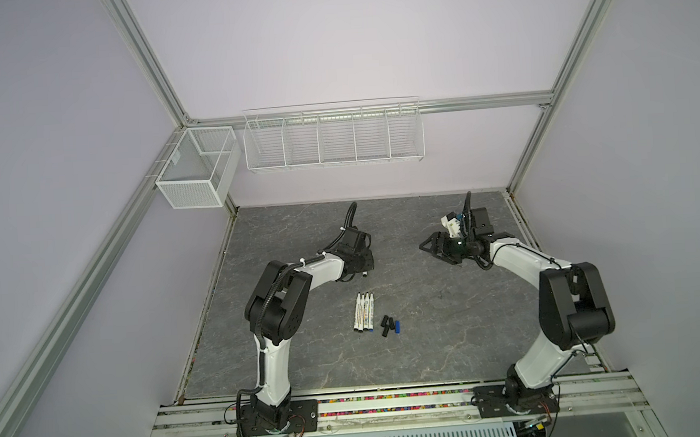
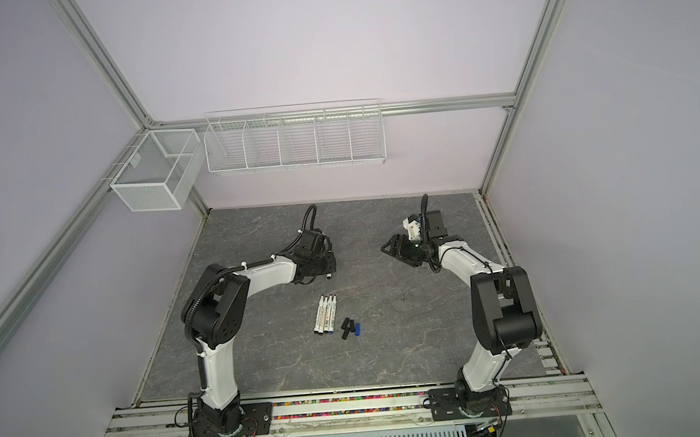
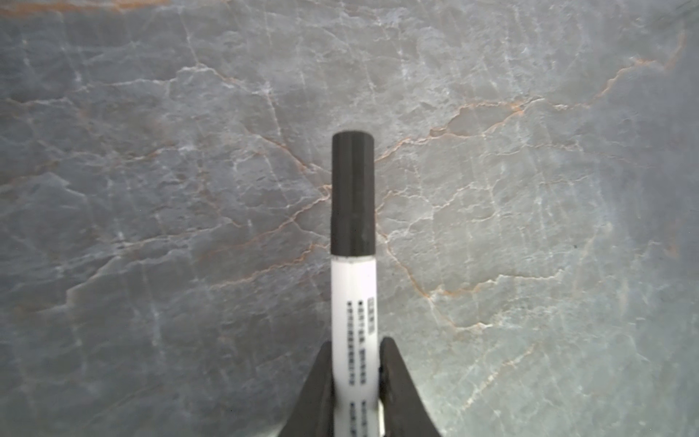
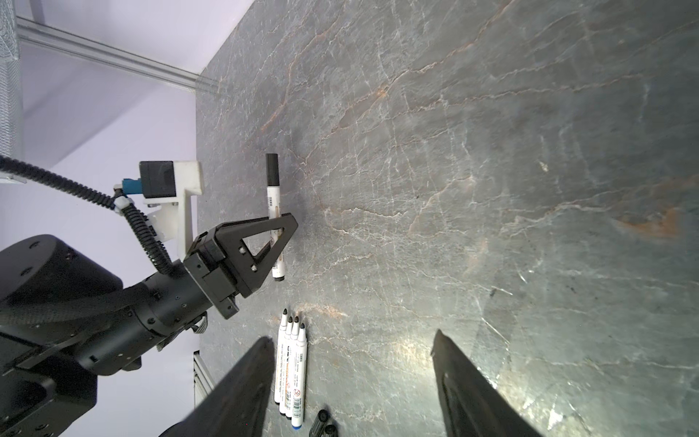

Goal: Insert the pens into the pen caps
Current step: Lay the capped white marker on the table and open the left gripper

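One capped pen point(image 3: 354, 287) sits clamped in the narrow left claw point(image 3: 355, 342), while the right claw point(image 4: 352, 335) gapes wide nearby.

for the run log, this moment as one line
left gripper: holds capped pen | right gripper: open, empty | table: four uncapped pens, four caps

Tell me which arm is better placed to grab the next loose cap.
Right. The right tool is open and empty, while the left tool has the capped pen between its fingers. The loose caps lie on the right arm's side of the uncapped pens.
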Robot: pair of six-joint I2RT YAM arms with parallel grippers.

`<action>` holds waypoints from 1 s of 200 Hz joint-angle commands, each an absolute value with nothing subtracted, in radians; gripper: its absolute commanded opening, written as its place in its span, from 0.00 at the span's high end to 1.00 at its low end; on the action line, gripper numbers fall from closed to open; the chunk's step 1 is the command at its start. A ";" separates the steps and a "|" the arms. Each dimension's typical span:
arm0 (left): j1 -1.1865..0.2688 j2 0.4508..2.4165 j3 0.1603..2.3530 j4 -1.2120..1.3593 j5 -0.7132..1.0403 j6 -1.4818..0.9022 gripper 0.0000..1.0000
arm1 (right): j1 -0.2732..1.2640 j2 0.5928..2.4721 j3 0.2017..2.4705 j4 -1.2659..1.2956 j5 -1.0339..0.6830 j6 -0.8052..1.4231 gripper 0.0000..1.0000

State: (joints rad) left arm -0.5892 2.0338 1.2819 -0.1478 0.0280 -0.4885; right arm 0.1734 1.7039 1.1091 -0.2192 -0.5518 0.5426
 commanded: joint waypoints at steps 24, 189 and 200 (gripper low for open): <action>-0.591 2.072 1.310 -0.179 0.009 -0.502 0.71 | 0.164 1.713 1.101 -0.206 -0.586 0.541 0.30; -0.641 1.731 1.009 -0.049 -0.060 -0.335 0.54 | 0.161 1.710 1.094 -0.201 -0.602 0.518 0.32; -0.658 1.694 0.977 -0.094 -0.074 -0.312 0.54 | 0.161 1.713 1.095 -0.200 -0.604 0.518 0.32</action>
State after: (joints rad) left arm -0.6254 1.7573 1.0328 -0.0135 -0.0223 -0.3950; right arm 0.1650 1.7039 1.1057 -0.2115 -0.5919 0.5308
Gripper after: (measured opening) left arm 0.459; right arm 0.685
